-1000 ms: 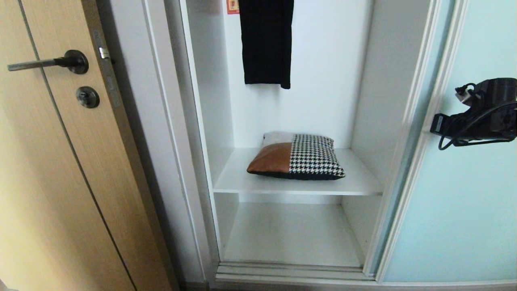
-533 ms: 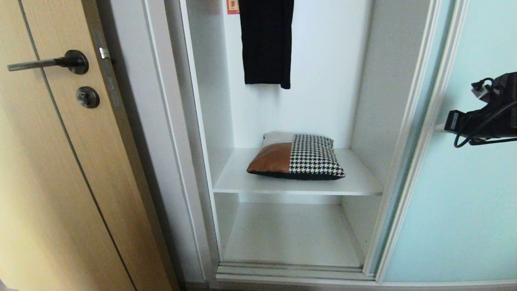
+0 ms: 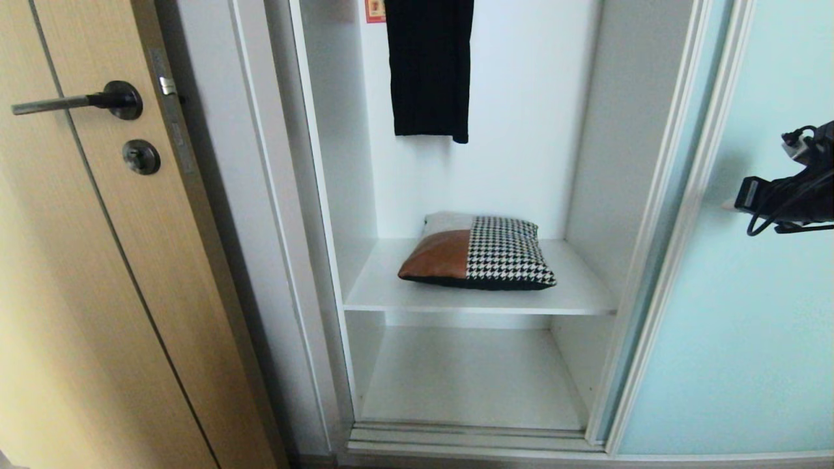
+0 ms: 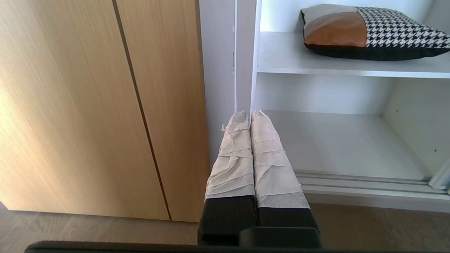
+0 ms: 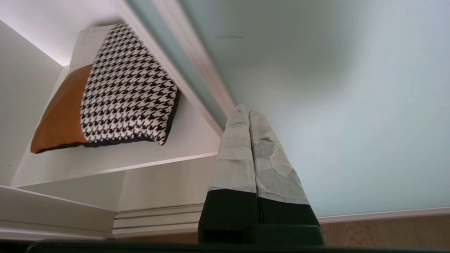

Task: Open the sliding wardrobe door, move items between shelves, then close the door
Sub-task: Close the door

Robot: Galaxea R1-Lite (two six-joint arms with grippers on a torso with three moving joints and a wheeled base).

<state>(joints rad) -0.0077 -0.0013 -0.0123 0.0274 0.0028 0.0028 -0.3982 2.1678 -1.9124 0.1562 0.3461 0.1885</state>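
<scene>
The right gripper (image 5: 245,111), fingers pressed together, hovers before the frosted sliding wardrobe door (image 3: 736,312), at 3 o'clock. For the next step it should open wide before reaching the houndstooth cushion (image 3: 479,252) on the upper shelf (image 3: 381,286), at centre.

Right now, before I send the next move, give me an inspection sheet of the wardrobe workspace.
Surface: upper shelf holds the bundle; lower shelf bare.
Job's things: sliding door open, to the right; bundle lies flat.
Clutter: black garment hangs above; red sticker on back wall.
End effectors: right end effector shut, tips by the door frame; left end effector shut, low before the wardrobe.
Cables: black cable looped on right arm.
Surroundings: wooden door with lever handle, left.
</scene>
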